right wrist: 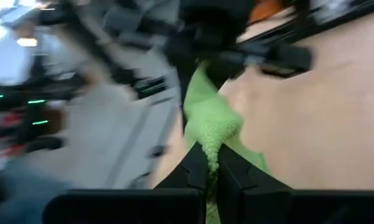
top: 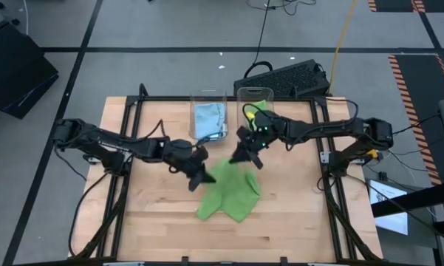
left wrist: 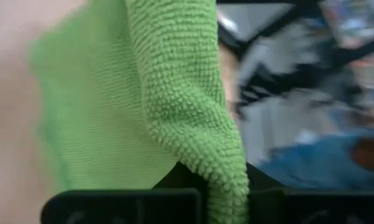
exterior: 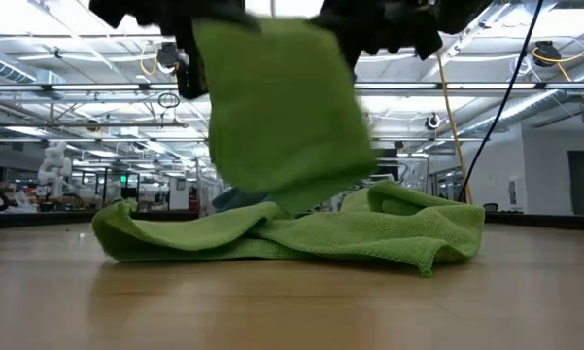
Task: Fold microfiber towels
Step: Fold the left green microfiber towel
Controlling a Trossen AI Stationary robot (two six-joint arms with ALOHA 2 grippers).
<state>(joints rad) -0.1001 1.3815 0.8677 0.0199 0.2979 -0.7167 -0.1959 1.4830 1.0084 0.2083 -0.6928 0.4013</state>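
Lime green towel: it lies rumpled at the centre of the high frame (top: 229,193), on the desk (top: 155,222); its upper edge is lifted while the rest trails on the wood.
Left tool: just left of centre (top: 201,176), pinched shut on one raised corner; its wrist view shows cloth draped over the fingers.
Right tool: just right of centre (top: 245,154), clamped on the other raised corner, with cloth squeezed between its fingers (right wrist: 196,168).
Step in hand: you appear to be carrying the lifted edge over for a fold.
How to do it well: keep both corners level and evenly spread so the hanging panel stays flat, then lay it onto the lower half rather than dropping it.
Risk: the bunched lower part may fold crooked; draw it taut first.
Light blue towel: inside the clear bin (top: 207,111) at upper centre (top: 209,120).
Second bin: upper centre, beside it (top: 254,100), with green inside.
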